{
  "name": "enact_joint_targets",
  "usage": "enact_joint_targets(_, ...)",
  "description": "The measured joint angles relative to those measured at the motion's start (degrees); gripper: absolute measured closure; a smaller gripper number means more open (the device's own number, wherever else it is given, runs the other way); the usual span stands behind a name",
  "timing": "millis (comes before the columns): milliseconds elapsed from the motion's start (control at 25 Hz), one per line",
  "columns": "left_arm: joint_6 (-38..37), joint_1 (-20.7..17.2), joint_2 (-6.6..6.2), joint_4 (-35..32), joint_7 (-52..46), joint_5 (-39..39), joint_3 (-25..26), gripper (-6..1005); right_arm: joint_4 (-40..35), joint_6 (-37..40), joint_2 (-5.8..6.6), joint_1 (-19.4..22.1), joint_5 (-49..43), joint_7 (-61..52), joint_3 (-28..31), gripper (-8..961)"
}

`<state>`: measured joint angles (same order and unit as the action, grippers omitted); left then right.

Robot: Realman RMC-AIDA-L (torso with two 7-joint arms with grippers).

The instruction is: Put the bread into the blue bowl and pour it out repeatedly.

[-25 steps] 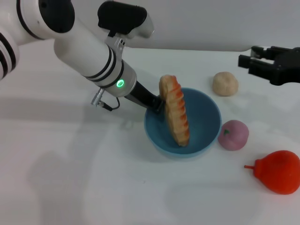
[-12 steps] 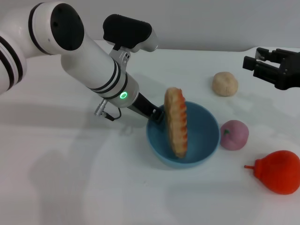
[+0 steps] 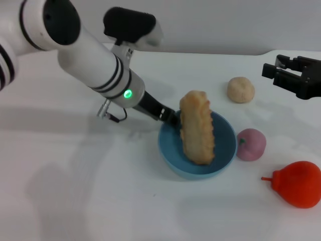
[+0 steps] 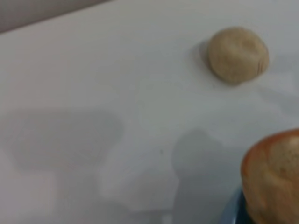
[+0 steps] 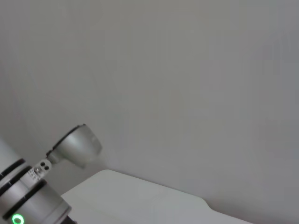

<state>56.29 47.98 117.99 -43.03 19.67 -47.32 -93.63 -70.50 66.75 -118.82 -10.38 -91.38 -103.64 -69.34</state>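
One bread (image 3: pixel 197 127), one blue bowl (image 3: pixel 224 141), one round beige bun (image 3: pixel 241 90), one pink fruit (image 3: pixel 251 144) and one red pear (image 3: pixel 298 184) sit on the white bench (image 3: pixel 75 191). The bread stands on end inside the bowl, its plain tan, ridged underside showing. The left tool (image 3: pixel 172 118) is opening at the bowl's rim beside it; the right tool (image 3: pixel 288 75) hangs spread wide above the bench's far right.

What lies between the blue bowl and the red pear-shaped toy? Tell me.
In the head view, only bare white table separates the blue bowl from the red pear-shaped toy; the pink fruit sits off that line.
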Motion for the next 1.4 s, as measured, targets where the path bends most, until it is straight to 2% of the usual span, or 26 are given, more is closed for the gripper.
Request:
enact_joint_targets(40,0.12,-0.38,-0.06,-0.76,0.20,0.13,1.33,724,0.14,0.14,0.00,0.01,0.07,0.01,0.10,466)
enact_joint_targets(240,-0.13,-3.07,-0.45,-4.50,0.83,0.59,6.39,504,0.61,0.22,0.00,0.14,0.21,0.01,0.28,467)
enact_joint_targets(280,-0.67,-4.52,-0.48,-6.03,2.15,0.67,9.04,460,0.77,0.23,0.00,0.17,0.25,0.00,0.42,467)
enact_joint_targets(360,-1.16,-5.22,-0.47,-6.86,3.09,0.72,10.29,444,1.86,0.23,0.00,0.11,1.01,-0.01,1.15,467)
enact_joint_targets(440,-3.63,-7.48,-0.28,-8.89,5.35,0.40,12.78,429,4.40,0.21,0.12,-0.15,3.78,-0.02,2.45,467)
enact_joint_targets(560,-12.92,-13.32,0.07,-13.78,8.33,-1.98,12.64,422,9.31,1.37,0.34,-0.70,8.71,0.13,5.86,467)
enact_joint_targets(800,-35.69,-24.12,0.07,-19.04,13.71,-9.47,4.51,423,20.08,8.51,0.41,-1.58,14.75,4.69,17.20,467)
enact_joint_targets(840,-40.21,-25.74,0.11,-19.33,13.84,-10.46,3.20,424,22.00,9.54,0.40,-1.58,16.16,6.02,18.58,466)
enact_joint_targets(880,-48.47,-28.43,0.06,-19.64,13.94,-11.71,0.17,424,24.08,10.62,0.40,-1.56,17.89,7.81,19.95,466)
enact_joint_targets(920,-48.47,-28.43,0.06,-19.64,13.94,-11.71,0.17,424,26.43,11.89,0.42,-1.48,19.73,9.98,21.63,466)
enact_joint_targets(1120,-70.31,-33.16,-0.17,-18.43,14.07,-8.94,-10.62,426,35.68,15.56,0.44,-1.10,24.85,17.29,28.78,466)
enact_joint_targets(1240,-86.96,-34.23,0.00,-13.14,13.22,-6.52,-18.01,428,42.07,17.80,0.39,-0.92,27.79,23.49,33.17,466)
enact_joint_targets(1280,-96.81,-33.77,0.00,-8.85,12.36,-6.10,-22.16,428,44.25,18.59,0.28,-0.76,28.49,27.22,34.66,466)
enact_joint_targets(1400,-113.11,-30.62,0.10,2.81,9.65,-5.84,-30.99,429,51.38,20.57,0.05,-0.39,30.51,40.83,38.80,466)
